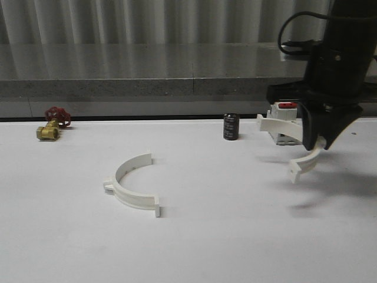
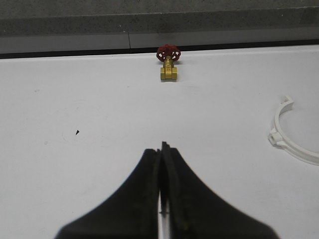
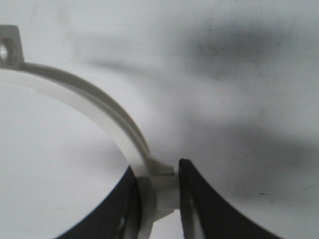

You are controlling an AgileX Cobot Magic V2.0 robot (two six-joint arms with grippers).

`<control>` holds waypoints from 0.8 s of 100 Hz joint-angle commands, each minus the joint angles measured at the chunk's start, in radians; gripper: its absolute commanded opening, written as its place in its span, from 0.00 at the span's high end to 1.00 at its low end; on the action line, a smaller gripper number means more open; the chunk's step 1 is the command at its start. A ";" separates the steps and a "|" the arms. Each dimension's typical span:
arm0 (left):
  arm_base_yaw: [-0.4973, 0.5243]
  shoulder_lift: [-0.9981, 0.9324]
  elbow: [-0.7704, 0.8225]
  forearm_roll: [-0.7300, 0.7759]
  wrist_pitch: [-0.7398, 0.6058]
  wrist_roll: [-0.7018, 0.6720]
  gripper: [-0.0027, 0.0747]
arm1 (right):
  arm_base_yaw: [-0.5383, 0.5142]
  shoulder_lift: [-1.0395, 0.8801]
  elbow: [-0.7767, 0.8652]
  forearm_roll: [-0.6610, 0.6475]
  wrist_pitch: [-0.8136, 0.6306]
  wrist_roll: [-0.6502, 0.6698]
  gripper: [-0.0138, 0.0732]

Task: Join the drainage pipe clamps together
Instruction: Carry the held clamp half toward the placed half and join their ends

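One clamp half point(image 1: 133, 184) on table, right claw point(image 1: 315, 145) grasping other half point(image 1: 294, 154), breaker point(image 1: 285, 122) behind, left claw point(image 2: 163, 149) clenched.

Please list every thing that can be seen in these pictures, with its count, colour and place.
drainage pipe clamp half on the table: 1, white, lying left of centre
held clamp half: 1, white, lifted above the table at the right
brass valve: 1, brass with red handwheel, far left
cylinder: 1, dark, far centre
boxy part: 1, white with red top, behind the held half
table: 1, white
left gripper: 1, black, shut, over bare table
right gripper: 1, black, shut on the held half
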 commanded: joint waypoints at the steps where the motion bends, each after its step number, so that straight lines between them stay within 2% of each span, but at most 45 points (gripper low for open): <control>1: 0.004 0.006 -0.026 -0.002 -0.069 -0.001 0.99 | 0.039 -0.027 -0.070 -0.030 0.033 0.036 0.86; 35: 0.004 0.006 -0.026 -0.002 -0.069 -0.001 0.99 | 0.167 0.113 -0.253 -0.026 0.146 0.136 0.86; 80: 0.004 0.006 -0.026 -0.002 -0.069 -0.001 0.99 | 0.258 0.233 -0.387 -0.024 0.160 0.207 0.86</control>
